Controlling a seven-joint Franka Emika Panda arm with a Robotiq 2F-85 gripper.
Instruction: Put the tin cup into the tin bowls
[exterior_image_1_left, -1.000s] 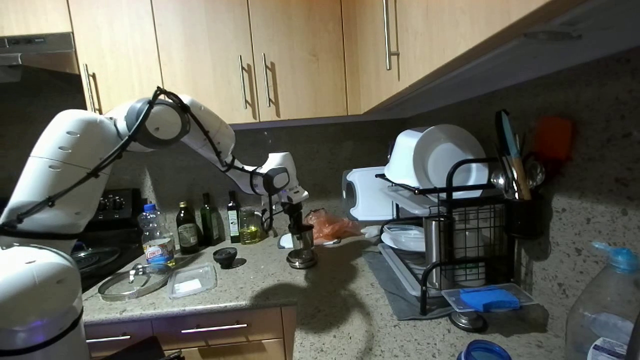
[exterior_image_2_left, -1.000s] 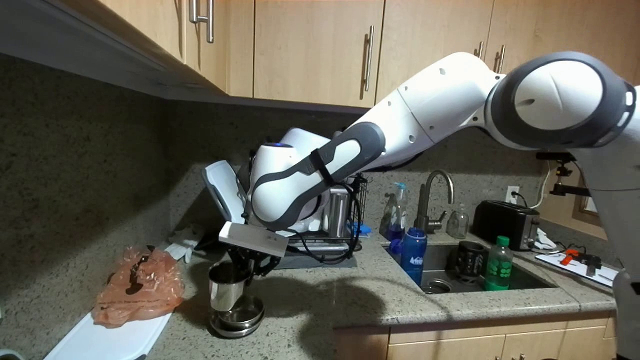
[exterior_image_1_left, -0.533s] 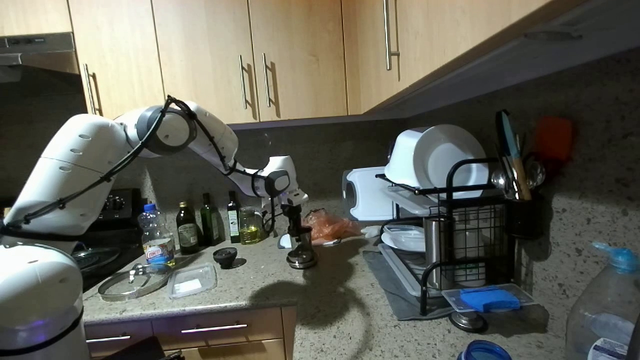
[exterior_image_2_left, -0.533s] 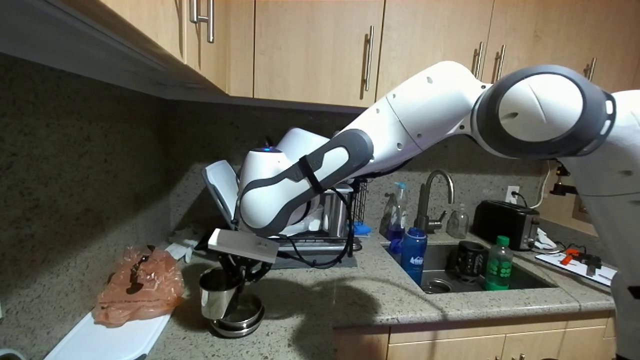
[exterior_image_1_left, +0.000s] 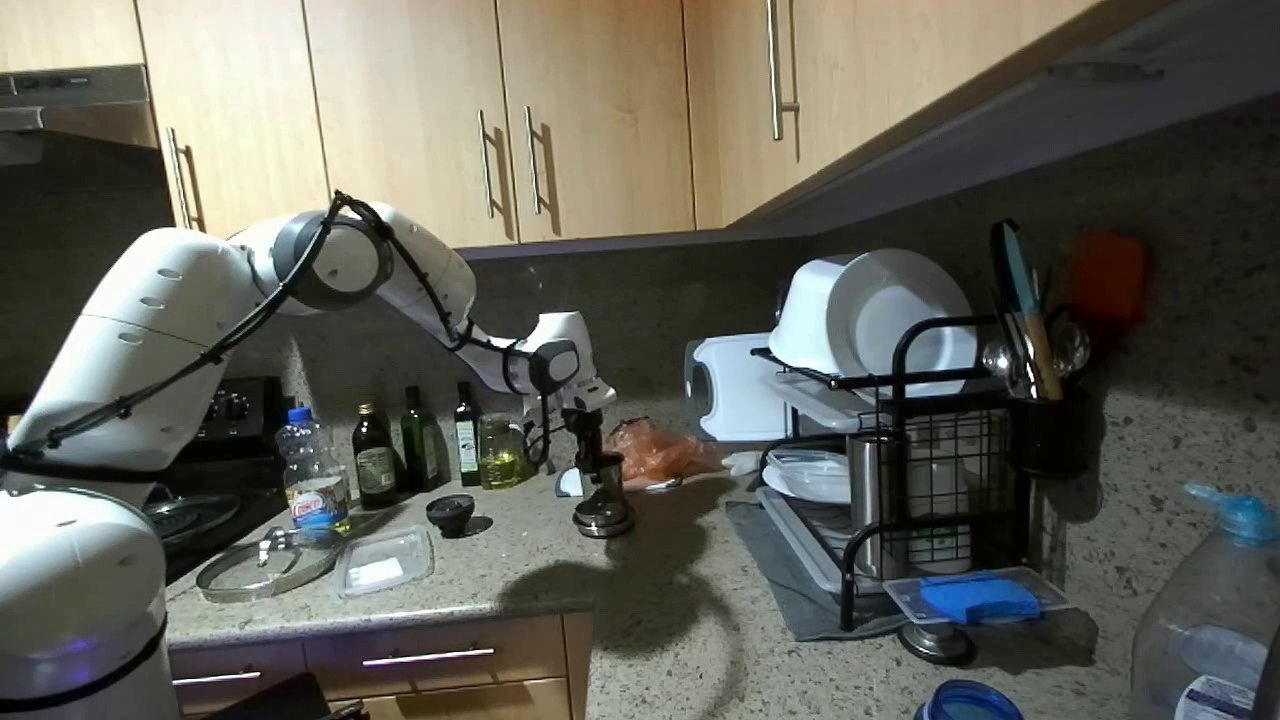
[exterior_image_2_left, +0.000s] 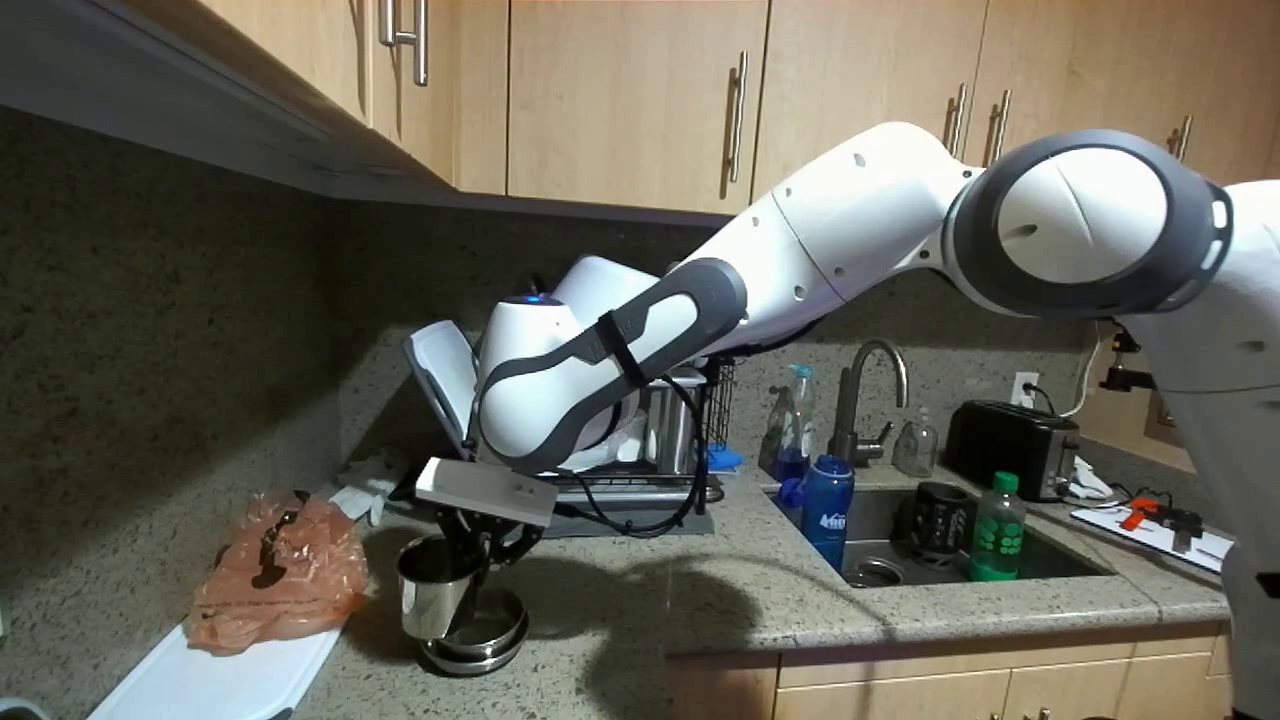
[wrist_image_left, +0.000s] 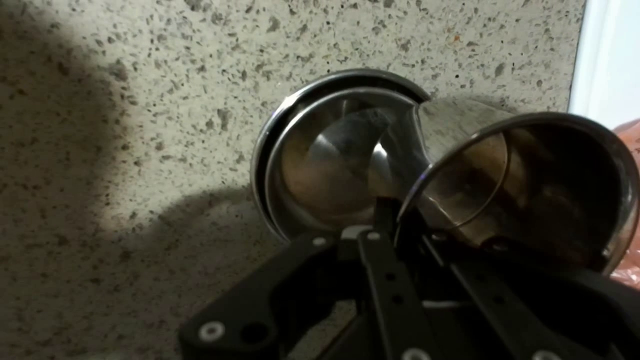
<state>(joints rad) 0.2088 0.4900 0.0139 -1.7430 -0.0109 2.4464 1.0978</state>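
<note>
1. My tool (wrist_image_left: 399, 225) is pinched onto the wall of the tin cup (wrist_image_left: 540, 170); grip's on one side.
2. The tin cup is off-centre over the edge of the tin bowls (wrist_image_left: 330, 165); can't tell if they touch.
3. Those sit nested on the tabletop (wrist_image_left: 175, 100).
4. Near them, orange bag (exterior_image_2_left: 285, 580) on white board (exterior_image_2_left: 225, 680).
5. Farther off: dish rack (exterior_image_1_left: 940, 521).

In an exterior view, the gripper (exterior_image_2_left: 466, 595) is holding the cup (exterior_image_2_left: 425, 607) by its wall. The cup is partly hiding the bowls (exterior_image_2_left: 490, 654); whether the two are touching is not showing. The bowls are resting on the counter (exterior_image_2_left: 560, 690). Farther left, a bag (exterior_image_2_left: 310, 580) is lying on a board (exterior_image_2_left: 215, 690). A mug (exterior_image_2_left: 942, 520) and a green bottle (exterior_image_2_left: 997, 532) are standing in the sink (exterior_image_2_left: 1055, 556).
</note>
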